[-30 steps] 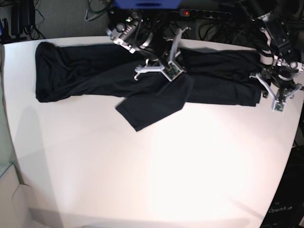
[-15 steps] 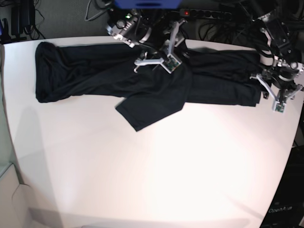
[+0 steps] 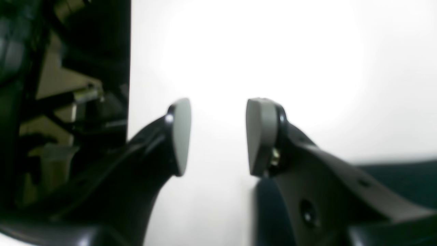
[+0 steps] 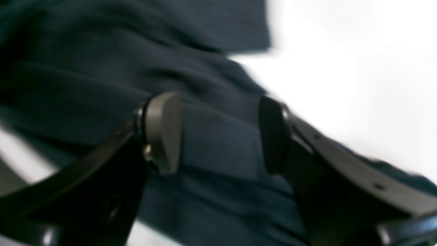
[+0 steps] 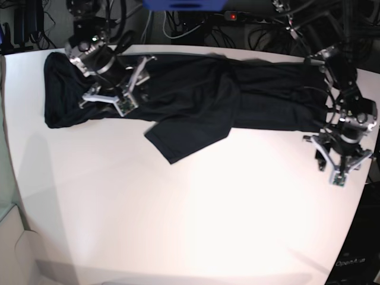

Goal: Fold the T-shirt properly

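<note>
Right tool (image 5: 105, 101), jaws now apart and empty (clamped a second ago), is swinging across the large black thin-fabric T-shirt (image 5: 196, 101) sprawled on the white counter (image 5: 196, 214), while the left tool (image 5: 338, 161) is hovering open beside it.

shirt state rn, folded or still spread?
Partly folded. The T-shirt lies as a long band across the table's far side, one flap hanging out toward the near edge. Not a compact fold.

left pincer (image 5: 339, 164) open and empty, right pincer (image 5: 110, 98) parted, empty
</note>
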